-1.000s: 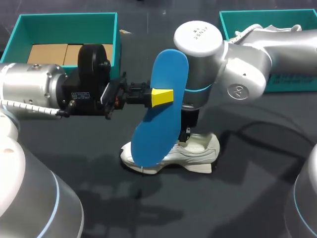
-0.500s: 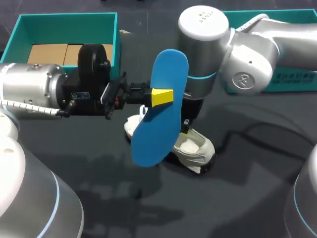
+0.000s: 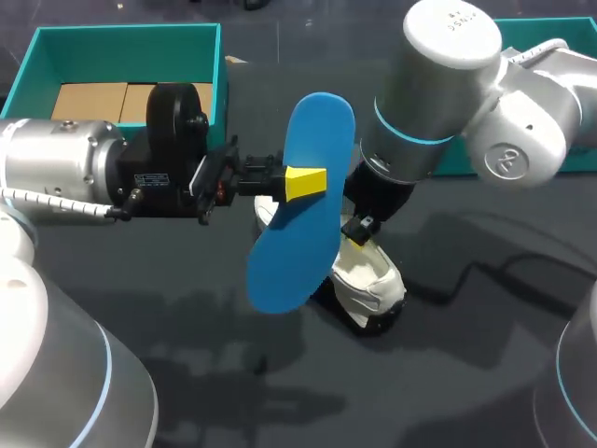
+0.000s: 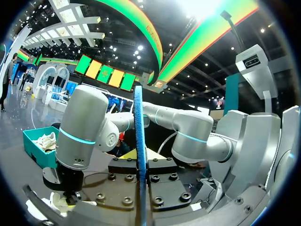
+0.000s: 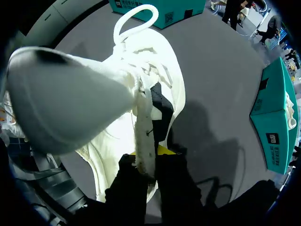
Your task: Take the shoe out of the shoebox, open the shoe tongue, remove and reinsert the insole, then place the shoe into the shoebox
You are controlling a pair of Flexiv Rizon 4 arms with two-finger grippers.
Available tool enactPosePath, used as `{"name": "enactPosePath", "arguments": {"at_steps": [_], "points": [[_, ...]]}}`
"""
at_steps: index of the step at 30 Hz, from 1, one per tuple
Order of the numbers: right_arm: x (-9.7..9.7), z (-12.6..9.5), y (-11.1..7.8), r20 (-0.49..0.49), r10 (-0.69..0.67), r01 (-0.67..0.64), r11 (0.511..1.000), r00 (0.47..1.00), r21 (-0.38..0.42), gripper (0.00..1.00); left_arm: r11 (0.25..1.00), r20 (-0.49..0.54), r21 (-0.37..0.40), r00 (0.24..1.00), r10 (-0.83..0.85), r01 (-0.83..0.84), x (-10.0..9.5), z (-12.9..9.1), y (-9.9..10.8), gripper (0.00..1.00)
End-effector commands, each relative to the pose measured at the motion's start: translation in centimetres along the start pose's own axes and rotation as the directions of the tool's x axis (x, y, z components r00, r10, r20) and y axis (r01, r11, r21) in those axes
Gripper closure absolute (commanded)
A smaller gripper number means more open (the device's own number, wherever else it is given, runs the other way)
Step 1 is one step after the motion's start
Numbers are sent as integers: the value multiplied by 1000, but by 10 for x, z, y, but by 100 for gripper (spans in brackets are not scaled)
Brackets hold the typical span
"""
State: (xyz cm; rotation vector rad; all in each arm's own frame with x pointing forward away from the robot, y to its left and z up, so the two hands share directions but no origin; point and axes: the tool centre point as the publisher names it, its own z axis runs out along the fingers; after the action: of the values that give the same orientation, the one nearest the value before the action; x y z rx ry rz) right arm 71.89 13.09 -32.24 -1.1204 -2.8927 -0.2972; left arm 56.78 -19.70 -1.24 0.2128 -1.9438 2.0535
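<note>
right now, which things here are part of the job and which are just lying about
Job: insole, shoe, teal shoebox holding cardboard, second teal shoebox.
Lying about: nothing much.

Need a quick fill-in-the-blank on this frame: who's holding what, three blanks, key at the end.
The left gripper is shut on the ____ insole. The right gripper is shut on the ____ shoe. The rear-left shoebox is ____ in colour.
Missing words: blue; white; teal.
</note>
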Motion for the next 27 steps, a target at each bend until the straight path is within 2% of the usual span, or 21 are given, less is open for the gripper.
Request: {"name": "enactPosePath", "arguments": {"at_steps": [1, 6, 11, 19, 27], "points": [[0, -1, -4, -2, 1, -1, 1000, 1000, -27, 100, 1000, 1, 2, 1000, 0, 0, 1, 1, 2, 100], [0, -1, -4, -2, 1, -1, 1000, 1000, -27, 100, 1000, 1, 2, 1000, 0, 0, 1, 1, 2, 100], [7, 1, -6, -32, 192, -193, 981, 981, -23, 100, 1000, 1, 2, 1000, 0, 0, 1, 1, 2, 100], [20, -5, -14, 29, 404, -402, 914, 914, -47, 100, 1000, 1, 2, 1000, 0, 0, 1, 1, 2, 100], [35, -1, -17, -16, 461, -461, 884, 887, -83, 100, 1000, 1, 2, 1000, 0, 0, 1, 1, 2, 100]]}}
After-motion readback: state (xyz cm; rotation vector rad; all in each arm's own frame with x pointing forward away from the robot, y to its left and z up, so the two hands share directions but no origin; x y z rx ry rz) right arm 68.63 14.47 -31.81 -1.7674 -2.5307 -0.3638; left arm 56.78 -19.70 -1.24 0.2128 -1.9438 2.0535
